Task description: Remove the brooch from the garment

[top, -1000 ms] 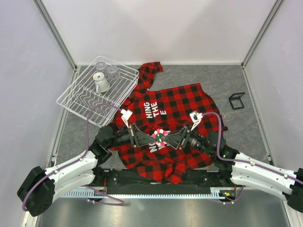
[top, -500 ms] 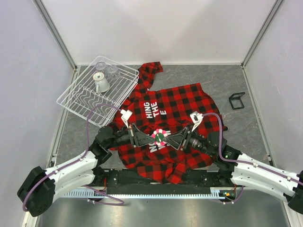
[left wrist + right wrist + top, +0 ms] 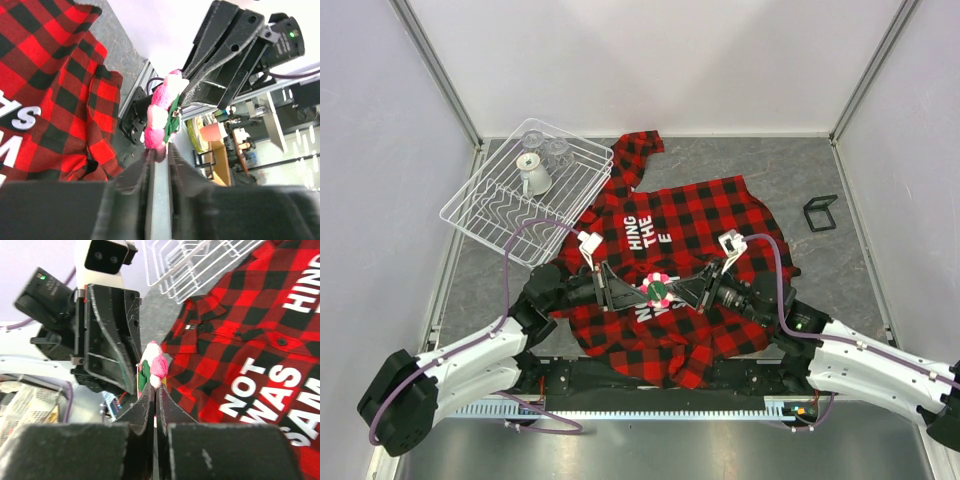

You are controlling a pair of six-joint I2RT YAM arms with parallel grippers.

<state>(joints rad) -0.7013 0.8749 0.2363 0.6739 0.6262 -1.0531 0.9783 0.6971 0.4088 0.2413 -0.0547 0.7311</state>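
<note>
Brooch (image 3: pixel 657 290), pink-petalled with a green part, pinched between the tips of both claws near the middle of the top view. Left claw (image 3: pixel 642 291) closed on it from one side, fingers (image 3: pixel 127 192) nearly together in the left wrist view, petals just beyond their tips. Right claw (image 3: pixel 674 292) closed on it from the opposite side, fingertips (image 3: pixel 140 415) pressed almost shut in the right wrist view, petals directly past them. Claws opposed tip to tip, each visible just behind the Brooch in the other's wrist camera. Garment (image 3: pixel 695 215), red-and-black plaid with white block lettering, spread beneath both claws and reaching past them away from the arm bases, lettering close by the claw tips. Attachment of pin to cloth not discernible. White wire rack (image 3: pixel 490 205) holding a cup (image 3: pixel 534 176) and clear glassware, beyond and outboard of the left claw, just beside the garment's edge. Small black frame (image 3: pixel 820 213) on grey table (image 3: pixel 840 170), well apart, beyond and outboard of the right claw.
</note>
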